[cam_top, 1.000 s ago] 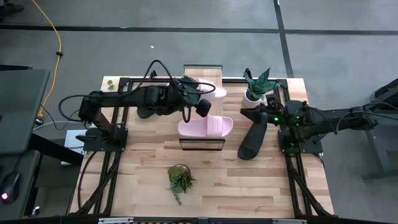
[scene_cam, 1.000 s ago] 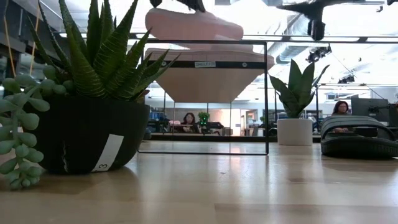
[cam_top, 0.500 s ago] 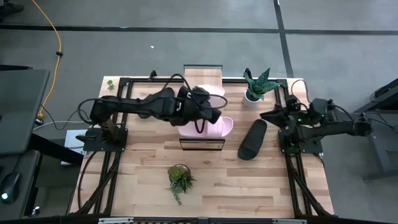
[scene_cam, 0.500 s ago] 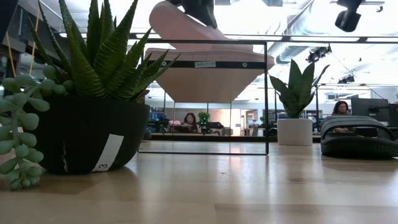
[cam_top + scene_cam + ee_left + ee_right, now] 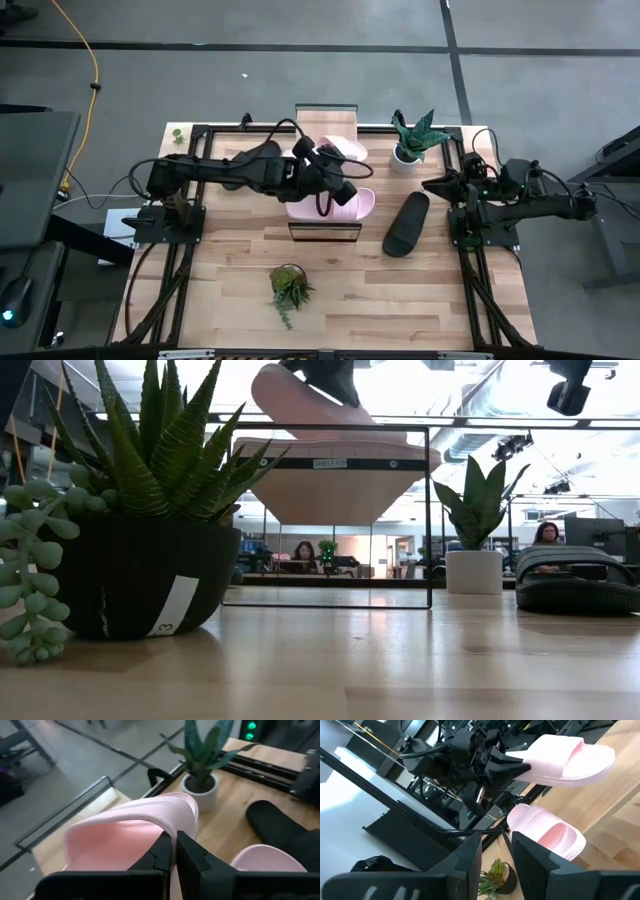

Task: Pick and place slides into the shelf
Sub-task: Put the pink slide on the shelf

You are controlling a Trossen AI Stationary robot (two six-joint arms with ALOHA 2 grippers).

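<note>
My left gripper (image 5: pixel 335 168) is over the shelf (image 5: pixel 325 115), shut on a pale pink slide (image 5: pixel 340 149). That slide also shows in the left wrist view (image 5: pixel 140 815) and the right wrist view (image 5: pixel 570 757). The second pink slide (image 5: pixel 335 207) lies sole down on the shelf's near end. One black slide (image 5: pixel 405 225) lies flat on the table, right of the shelf. My right gripper (image 5: pixel 432 185) is open and empty, right of the black slide's far end. The other black slide is partly in view left of the shelf, under my left arm. My left gripper pinches the pink slide's rim (image 5: pixel 167 831) between its two shut fingers, at the end away from the strap's opening (image 5: pixel 517 769). The fingers come from the table's left, roughly level. The slide is tilted above the shelf top (image 5: pixel 320 400). I cannot tell whether its lower end touches the shelf.
A white-potted plant (image 5: pixel 412 138) stands at the far right, close to the shelf and my right gripper. A dark-potted succulent (image 5: pixel 288 285) stands near the front edge. The shelf's black frame (image 5: pixel 428 510) rises from the table. People sit in the room beyond.
My left gripper has reached farther toward the table's right over the shelf. The pink slide has tipped, with one end now raised. My right gripper has drawn back from the black slide toward the table's right edge. The black slide has stayed where it was.
</note>
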